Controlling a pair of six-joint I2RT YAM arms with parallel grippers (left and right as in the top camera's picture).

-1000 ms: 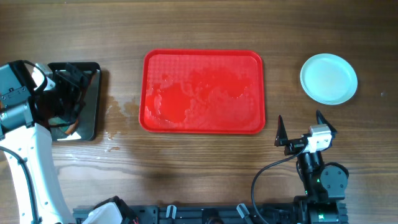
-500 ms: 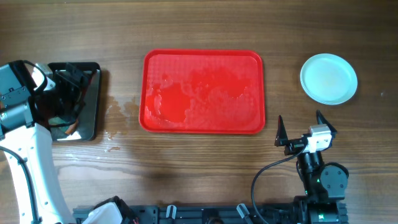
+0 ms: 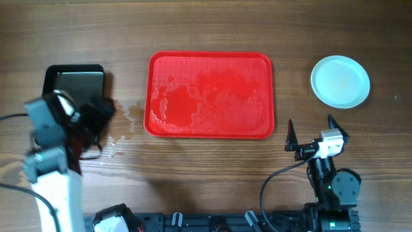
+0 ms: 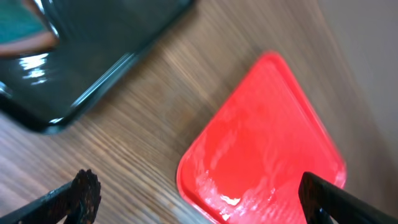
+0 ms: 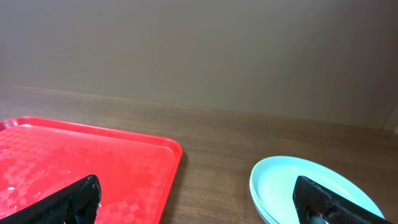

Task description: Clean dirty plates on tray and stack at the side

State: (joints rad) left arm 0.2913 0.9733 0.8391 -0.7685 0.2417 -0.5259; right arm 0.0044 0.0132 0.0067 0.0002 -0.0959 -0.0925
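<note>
we find left wrist view blurred: black tray (image 4: 93, 43) cut by top and left edges, teal-orange patch (image 4: 25, 28) on it unidentifiable. red tray (image 4: 261, 143) clipped at bottom edge. overhead: left arm (image 3: 48, 122) blurred, hides black tray's near end. plates (image 3: 340, 81): we cannot count stack from above; right wrist view cuts it at bottom.

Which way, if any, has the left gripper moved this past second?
Yes. The left gripper came off the black tray toward the near edge of the table.

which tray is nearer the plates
The red tray, in the middle; the smaller black tray lies far left, while the plates sit at the right.
</note>
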